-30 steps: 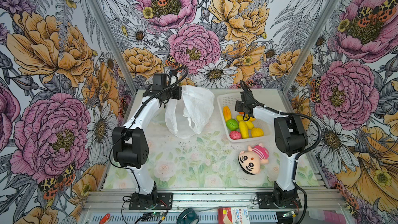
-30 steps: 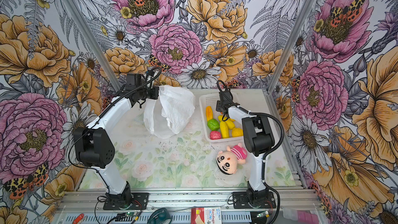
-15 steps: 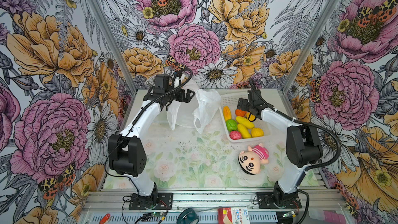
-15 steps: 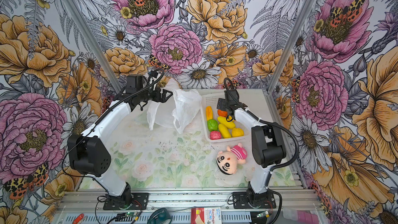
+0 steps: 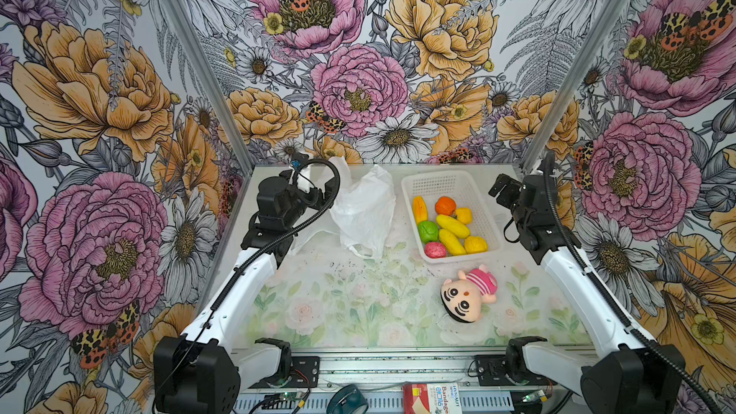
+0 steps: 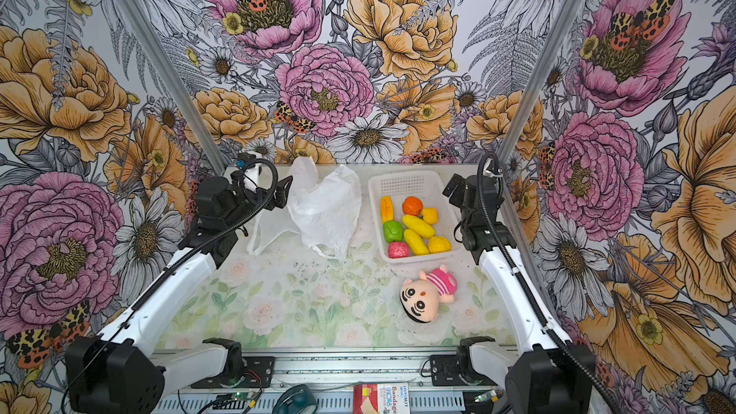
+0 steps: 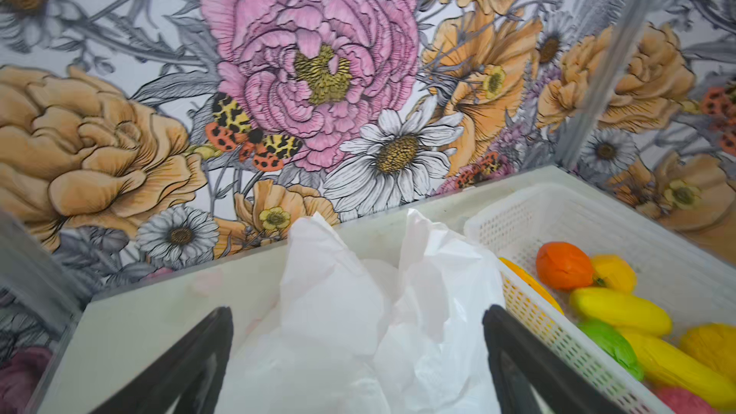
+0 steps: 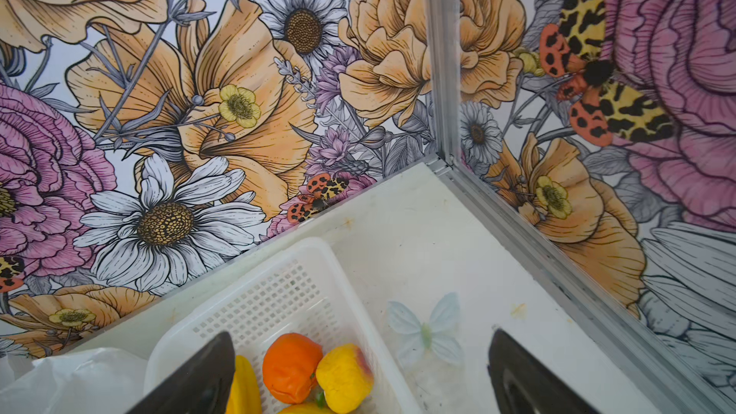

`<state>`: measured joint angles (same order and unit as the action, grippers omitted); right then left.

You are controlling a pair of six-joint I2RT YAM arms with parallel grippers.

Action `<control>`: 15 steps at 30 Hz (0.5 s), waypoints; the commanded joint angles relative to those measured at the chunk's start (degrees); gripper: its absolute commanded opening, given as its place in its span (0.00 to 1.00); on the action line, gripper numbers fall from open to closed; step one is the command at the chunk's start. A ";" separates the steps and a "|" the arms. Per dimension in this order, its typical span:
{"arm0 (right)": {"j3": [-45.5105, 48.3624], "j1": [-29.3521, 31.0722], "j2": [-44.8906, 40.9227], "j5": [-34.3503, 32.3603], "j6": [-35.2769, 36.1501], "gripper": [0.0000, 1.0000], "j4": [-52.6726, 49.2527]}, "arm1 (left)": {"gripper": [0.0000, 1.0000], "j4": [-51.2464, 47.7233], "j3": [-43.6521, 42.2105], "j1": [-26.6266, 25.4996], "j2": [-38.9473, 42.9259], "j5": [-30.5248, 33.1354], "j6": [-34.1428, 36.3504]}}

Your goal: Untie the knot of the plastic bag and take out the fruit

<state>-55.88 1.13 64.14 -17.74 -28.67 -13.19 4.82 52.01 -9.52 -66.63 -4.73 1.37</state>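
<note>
A second ago the left gripper (image 7: 357, 312) held the plastic bag (image 5: 364, 209) up. Now its jaws are spread and the bag lies slumped at upper centre in both top views — seemingly empty, no knot visible. The right gripper (image 8: 360, 334), also spread, has pulled back to the right of the basket (image 5: 438, 184), which holds eight fruit (image 5: 452, 226) — the task looks finished.

Bright even light, faint soft shadows, wrist views blurred toward edges
</note>
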 commanded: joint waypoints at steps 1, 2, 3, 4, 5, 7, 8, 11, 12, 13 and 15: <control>5.37 -8.30 -1.43 2.14 -0.41 0.99 0.69 | 0.99 6.58 -9.76 2.95 1.26 19.08 -15.67; 6.93 -10.45 -1.11 3.47 -0.31 0.99 1.60 | 0.99 9.03 -14.27 3.74 1.48 21.56 -17.86; 9.03 -12.73 -0.35 4.08 -0.37 0.99 2.26 | 0.99 13.19 -19.12 4.77 1.59 23.34 -19.00; 10.88 -14.08 0.60 3.78 -1.23 0.99 2.86 | 0.98 17.34 -23.79 5.86 1.57 24.22 -18.49; 12.49 -14.46 1.40 3.58 -1.53 0.99 4.34 | 0.99 20.30 -26.89 6.67 1.38 24.75 -16.72; 17.51 -14.49 2.97 3.44 0.19 0.98 11.54 | 0.99 20.41 -29.56 8.33 2.78 27.10 -11.63; 19.66 -14.57 3.66 2.67 0.28 0.98 14.70 | 0.99 22.20 -31.10 8.17 2.61 27.53 -7.77; 22.93 -14.58 6.48 0.28 1.02 0.99 21.14 | 0.99 27.94 -34.08 10.46 -1.16 26.79 -10.71; 22.75 -14.59 7.82 -0.54 1.81 0.99 21.76 | 0.99 26.80 -32.60 12.14 -2.64 20.86 -11.00; 22.42 -14.62 9.38 -1.30 2.56 0.99 22.02 | 0.99 26.21 -30.79 12.77 -4.93 17.26 -10.13; 22.61 -14.53 12.55 -1.01 3.80 0.99 24.53 | 0.99 21.96 -26.51 12.68 -8.84 17.12 -9.80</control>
<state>-32.40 -13.69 74.56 -16.99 -27.31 2.83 24.10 20.82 2.57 -72.25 16.36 -8.84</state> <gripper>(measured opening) 0.991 0.986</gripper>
